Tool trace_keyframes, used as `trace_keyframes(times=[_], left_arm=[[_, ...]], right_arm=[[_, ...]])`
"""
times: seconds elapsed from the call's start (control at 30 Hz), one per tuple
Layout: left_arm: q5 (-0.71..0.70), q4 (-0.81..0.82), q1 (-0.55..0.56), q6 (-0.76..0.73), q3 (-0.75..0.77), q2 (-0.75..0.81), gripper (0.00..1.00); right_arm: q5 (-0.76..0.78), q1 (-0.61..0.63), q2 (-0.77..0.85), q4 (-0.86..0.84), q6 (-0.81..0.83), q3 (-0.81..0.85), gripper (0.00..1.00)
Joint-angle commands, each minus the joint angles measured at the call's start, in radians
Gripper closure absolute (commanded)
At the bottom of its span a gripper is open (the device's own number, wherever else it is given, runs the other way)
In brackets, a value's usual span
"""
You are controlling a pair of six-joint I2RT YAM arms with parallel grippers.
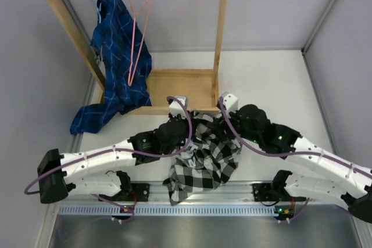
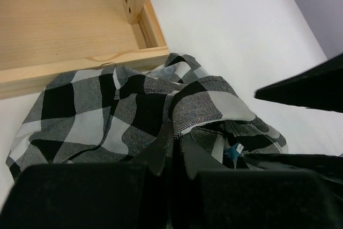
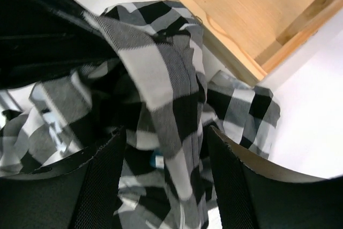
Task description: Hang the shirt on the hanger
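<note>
The white tabletop (image 1: pixel 273 85) carries a wooden rack (image 1: pixel 220 39), whose flat base lies just beyond both sets of fingertips. A blue shirt (image 1: pixel 119 50) hangs from the rack's top rail, well beyond the left fingers (image 2: pixel 161 154) and off to their left, with its lower end trailing onto the tabletop. The shirt (image 1: pixel 206 155) is a crumpled heap on the tabletop between the two arms. Its far edge touches the front of the rack base and its near part drapes toward the arm bases. The left fingers are pinched narrowly on a raised fold of the shirt, and the rest of the cloth spreads out beyond and below them. The right fingers (image 3: pixel 102 175) stand wide apart, gripping nothing, and a lifted band of the shirt hangs in the gap between them. The pink hanger (image 1: pixel 138 33) hangs by its hook from the rail, beside the blue shirt, well apart from both sets of fingers and from the shirt.
</note>
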State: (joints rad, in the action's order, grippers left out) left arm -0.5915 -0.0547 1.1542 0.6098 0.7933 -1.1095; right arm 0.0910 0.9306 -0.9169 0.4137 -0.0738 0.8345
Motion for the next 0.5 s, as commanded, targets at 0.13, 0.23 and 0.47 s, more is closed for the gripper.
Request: trace_keyframes(times=[0.13, 0.23, 0.47], left_arm=[[0.111, 0.107, -0.002, 0.032, -0.034, 0.091, 1.0], [0.196, 0.147, -0.002, -0.039, -0.037, 0.137, 0.99], [-0.164, -0.132, -0.028, 0.042, -0.04, 0.272, 0.06]], right_arm=[[0.072, -0.015, -0.171, -0.223, 0.104, 0.068, 0.89], [0.143, -0.015, -0.16, -0.269, 0.086, 0.037, 1.0], [0.204, -0.021, 0.183, -0.25, 0.081, -0.155, 1.0]])
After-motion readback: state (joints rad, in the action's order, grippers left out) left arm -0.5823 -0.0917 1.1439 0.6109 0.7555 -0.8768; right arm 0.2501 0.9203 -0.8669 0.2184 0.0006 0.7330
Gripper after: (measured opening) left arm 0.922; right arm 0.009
